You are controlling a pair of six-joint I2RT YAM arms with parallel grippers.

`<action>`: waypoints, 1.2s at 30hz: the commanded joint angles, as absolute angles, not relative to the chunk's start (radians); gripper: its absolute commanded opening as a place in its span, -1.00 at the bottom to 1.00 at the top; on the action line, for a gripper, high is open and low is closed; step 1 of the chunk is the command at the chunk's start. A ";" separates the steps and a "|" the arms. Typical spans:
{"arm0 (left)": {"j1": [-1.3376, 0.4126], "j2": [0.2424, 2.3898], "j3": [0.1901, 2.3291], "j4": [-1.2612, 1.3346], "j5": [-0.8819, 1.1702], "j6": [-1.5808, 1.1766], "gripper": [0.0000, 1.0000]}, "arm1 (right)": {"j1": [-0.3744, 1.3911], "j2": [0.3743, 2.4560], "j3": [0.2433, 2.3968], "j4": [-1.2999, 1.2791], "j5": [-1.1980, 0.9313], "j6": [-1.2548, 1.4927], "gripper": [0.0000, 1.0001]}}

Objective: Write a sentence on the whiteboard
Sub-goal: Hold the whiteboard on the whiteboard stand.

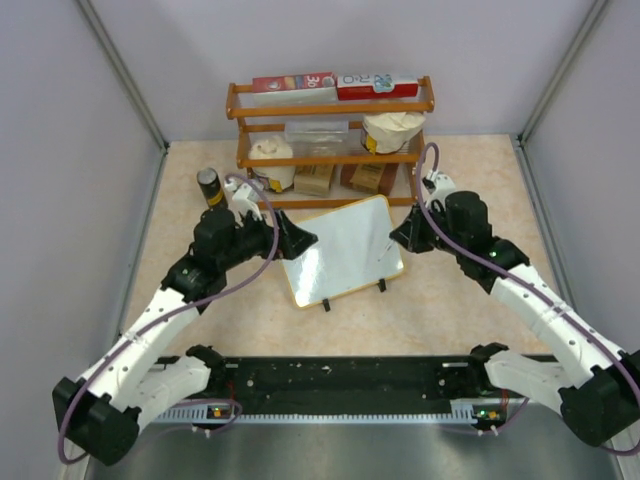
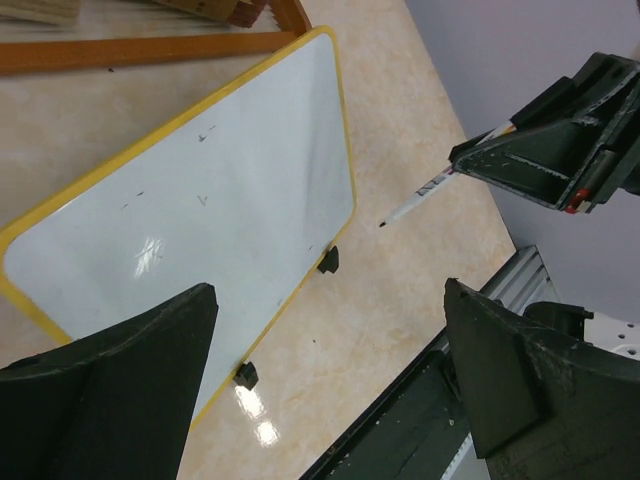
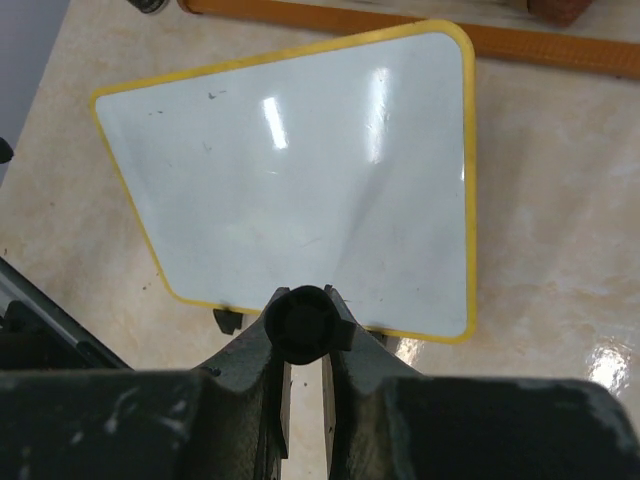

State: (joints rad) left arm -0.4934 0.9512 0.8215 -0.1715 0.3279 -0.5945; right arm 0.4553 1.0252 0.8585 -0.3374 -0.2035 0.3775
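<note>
The whiteboard [image 1: 345, 250] lies tilted at the table's middle, with a yellowish frame and two small black feet on its near edge. It also shows in the left wrist view [image 2: 200, 200] and the right wrist view [image 3: 300, 170]. Its face carries only a few faint specks; no sentence shows. My right gripper [image 1: 405, 235] is at the board's right edge, shut on a marker [image 2: 420, 195] whose dark tip points at the board. The marker's black end [image 3: 303, 323] sits between the fingers. My left gripper [image 1: 300, 240] is open and empty at the board's left edge, with its fingers wide apart [image 2: 328, 290].
An orange wooden shelf [image 1: 330, 110] with red-and-white boxes, bags and brown packs stands behind the board. A dark can [image 1: 210, 187] stands at its left. A black rail [image 1: 340, 385] runs along the near edge. Walls close in on both sides.
</note>
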 commanded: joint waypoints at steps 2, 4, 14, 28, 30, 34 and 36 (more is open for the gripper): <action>-0.387 0.865 0.704 -0.115 0.403 -0.604 0.97 | 0.482 1.028 0.917 -0.275 -0.213 0.362 -1.00; -0.367 0.845 0.683 -0.123 0.399 -0.582 0.96 | 0.482 1.040 0.878 -0.212 -0.235 0.383 -1.00; -0.126 0.946 0.465 0.112 0.592 -0.640 0.86 | 0.482 1.078 0.762 0.032 -0.408 0.548 -1.00; -0.101 1.242 0.472 0.435 0.793 -0.583 0.47 | 0.482 1.071 0.781 0.072 -0.414 0.540 -1.00; -0.101 1.275 0.476 0.465 0.817 -0.571 0.31 | 0.482 1.077 0.782 0.081 -0.413 0.538 -1.00; -0.101 1.289 0.483 0.488 0.856 -0.537 0.16 | 0.480 1.086 0.782 0.101 -0.403 0.526 -1.00; -0.101 1.289 0.483 0.476 0.870 -0.506 0.14 | 0.482 1.091 0.782 0.115 -0.402 0.523 -1.00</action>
State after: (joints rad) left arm -0.1051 1.2888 0.4435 0.3912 0.7975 -0.5766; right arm 0.4713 1.0821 0.7525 0.0330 -0.3969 0.5419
